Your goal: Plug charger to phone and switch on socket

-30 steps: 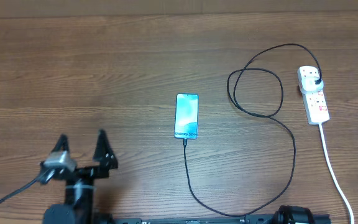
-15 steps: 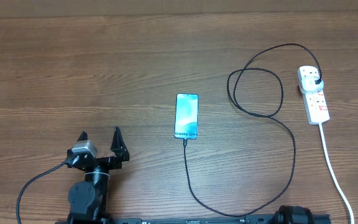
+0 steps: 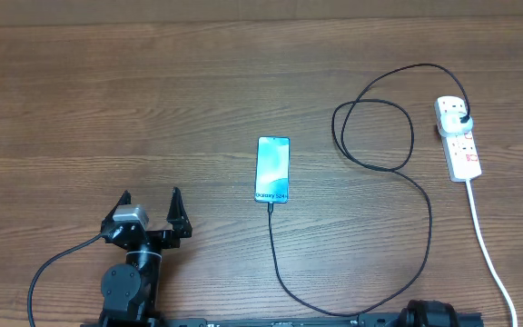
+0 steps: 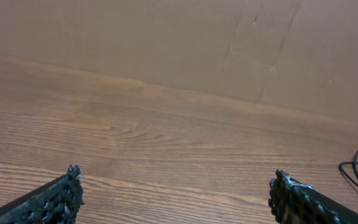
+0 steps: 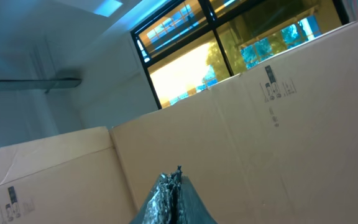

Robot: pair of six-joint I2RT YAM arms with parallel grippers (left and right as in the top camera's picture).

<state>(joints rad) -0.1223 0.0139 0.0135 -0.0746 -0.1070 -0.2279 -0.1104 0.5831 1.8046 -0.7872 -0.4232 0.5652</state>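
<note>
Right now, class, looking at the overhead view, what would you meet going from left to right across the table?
left pincer → Galaxy S24 phone → loop of the black charger cable → white power strip

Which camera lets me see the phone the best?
The overhead view. The phone lies whole on the table, screen up, with the charger cable at its bottom end. The left wrist view looks across the table, the right wrist view up at cardboard boxes: no phone in either.

Overhead looks down on table (image 3: 152,91); left wrist skims it, right tilts upward.
</note>
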